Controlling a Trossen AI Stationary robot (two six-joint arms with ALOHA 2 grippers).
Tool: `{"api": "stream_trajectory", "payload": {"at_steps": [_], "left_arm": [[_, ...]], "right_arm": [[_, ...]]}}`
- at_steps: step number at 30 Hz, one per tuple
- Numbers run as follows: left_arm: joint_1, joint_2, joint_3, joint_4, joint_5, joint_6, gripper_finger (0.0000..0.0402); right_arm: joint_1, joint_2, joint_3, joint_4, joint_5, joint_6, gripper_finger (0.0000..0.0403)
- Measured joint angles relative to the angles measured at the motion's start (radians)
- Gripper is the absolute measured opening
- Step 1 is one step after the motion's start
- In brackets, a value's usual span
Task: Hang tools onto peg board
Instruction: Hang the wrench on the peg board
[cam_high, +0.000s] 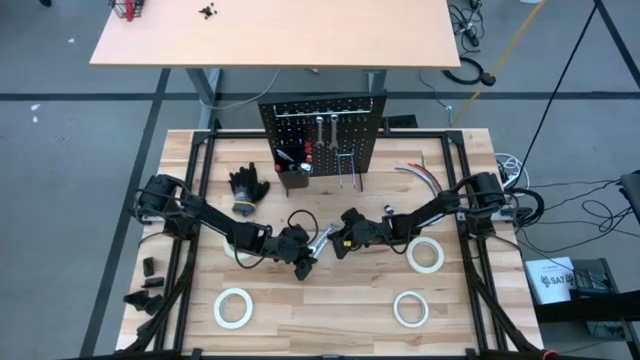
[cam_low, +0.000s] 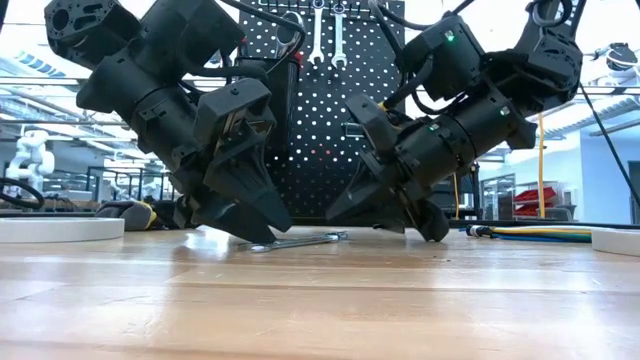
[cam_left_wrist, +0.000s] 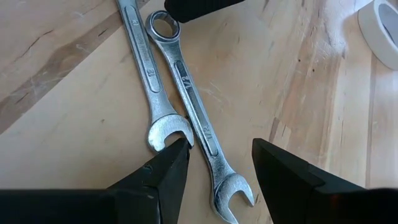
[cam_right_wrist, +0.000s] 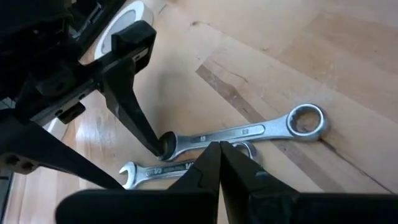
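Observation:
Two silver wrenches lie flat, side by side, on the wooden table, in front of the upright black peg board. My left gripper is open and slants down over their open ends. One wrench's shaft runs between its fingers. My right gripper is shut and comes from the opposite side, with its tips over the wrenches' ring ends. Two more wrenches hang on the board. My left gripper has one fingertip set against the open end of the outer wrench, slanting down from the table's left. The wrench lies flat on the table. My right gripper's shut tips hide one wrench's ring end. I cannot tell whether they touch it.
Four white tape rolls lie on the table: near left, near right, right and half hidden under my left arm. Black gloves lie left of the board. A black bin with screwdrivers sits on the board's lower left. Cables lie at the far right.

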Motion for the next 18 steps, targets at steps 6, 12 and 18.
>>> {"api": "stream_trajectory", "payload": {"at_steps": [6,12,18], "left_arm": [[0.0,0.0,0.0,-0.001,-0.001,0.0,0.0186],[0.0,-0.002,0.0,-0.003,-0.001,-0.007,0.0186],[0.0,-0.003,0.001,-0.004,0.002,-0.01,0.0186]], "right_arm": [[-0.011,-0.002,0.006,-0.048,0.022,0.013,0.0],[-0.012,0.002,0.07,-0.184,0.055,-0.047,0.0],[-0.013,0.003,0.132,-0.312,0.078,-0.075,0.0]]}}
